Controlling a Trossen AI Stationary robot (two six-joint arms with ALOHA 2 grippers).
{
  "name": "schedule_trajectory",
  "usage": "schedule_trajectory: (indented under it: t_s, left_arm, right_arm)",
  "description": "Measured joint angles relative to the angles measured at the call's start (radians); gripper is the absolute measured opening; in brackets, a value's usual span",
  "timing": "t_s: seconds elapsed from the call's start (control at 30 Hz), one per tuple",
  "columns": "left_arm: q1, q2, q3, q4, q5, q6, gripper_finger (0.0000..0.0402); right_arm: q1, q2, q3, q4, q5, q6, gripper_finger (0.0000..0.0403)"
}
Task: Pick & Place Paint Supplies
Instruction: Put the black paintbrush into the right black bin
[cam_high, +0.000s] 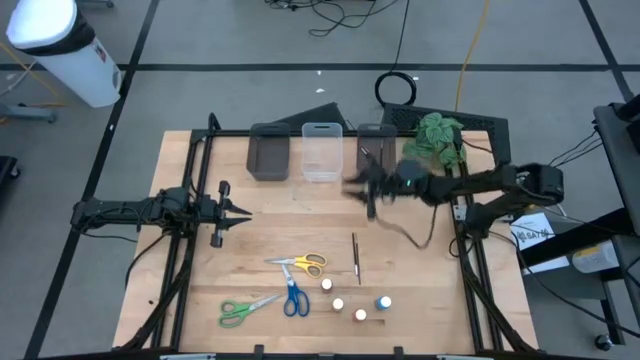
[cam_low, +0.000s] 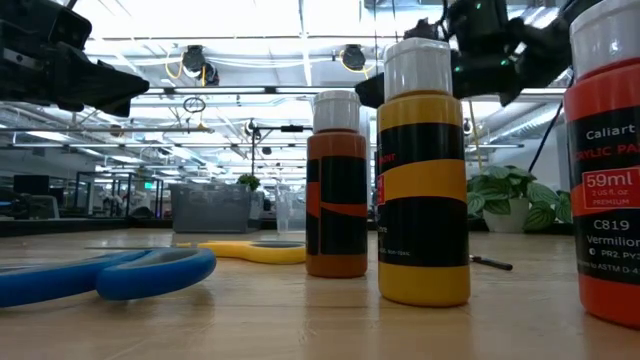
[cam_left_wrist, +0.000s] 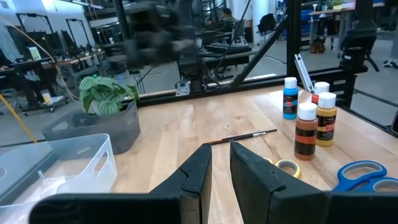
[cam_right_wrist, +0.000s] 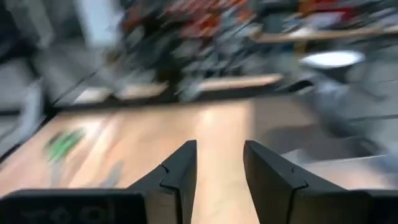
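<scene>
One thin dark brush (cam_high: 355, 258) lies flat on the wooden table. Yellow scissors (cam_high: 300, 264), blue scissors (cam_high: 293, 297) and green scissors (cam_high: 245, 310) lie near the front edge. Beside them stand several small white-capped paint bottles (cam_high: 339, 303), one of them blue (cam_high: 384, 302). My right gripper (cam_high: 366, 188), blurred, hovers open above the table, just in front of the right grey bin (cam_high: 375, 145), with nothing between its fingers (cam_right_wrist: 180, 171). My left gripper (cam_high: 238, 212) waits at the table's left, its fingers (cam_left_wrist: 199, 171) a narrow gap apart with nothing between them.
A grey bin (cam_high: 268, 152), a clear bin (cam_high: 322, 152) and the right grey bin stand in a row at the far edge. A leafy plant (cam_high: 435, 135) stands at the far right. A cable (cam_high: 410, 235) hangs from my right arm. Bare wood lies between the bins and the supplies.
</scene>
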Motion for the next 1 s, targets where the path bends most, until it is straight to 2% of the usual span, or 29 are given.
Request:
schedule_trajectory:
  t_s: [0.2, 0.37, 0.47, 0.67, 0.8, 1.0]
  left_arm:
    - [0.0, 0.0, 0.0, 0.0, 0.0, 0.0, 0.0072]
    - [0.0, 0.0, 0.0, 0.0, 0.0, 0.0, 0.0072]
    - [0.0, 0.0, 0.0, 0.0, 0.0, 0.0, 0.0072]
    - [0.0, 0.0, 0.0, 0.0, 0.0, 0.0, 0.0072]
    - [0.0, 0.0, 0.0, 0.0, 0.0, 0.0, 0.0072]
    - [0.0, 0.0, 0.0, 0.0, 0.0, 0.0, 0.0072]
  right_arm:
    - [0.247, 0.096, -0.001, -0.187, 0.079, -0.119, 0.0102]
    - [0.364, 0.212, -0.001, -0.199, 0.08, -0.132, 0.005]
    - [0.385, 0.248, 0.0, -0.22, 0.08, -0.122, 0.0009]
    - [0.392, 0.295, 0.0, -0.3, 0.056, -0.017, 0.0011]
    - [0.402, 0.294, 0.001, -0.377, 0.031, -0.011, 0.0002]
    - [0.395, 0.248, 0.002, -0.508, 0.139, 0.0, 0.0001]
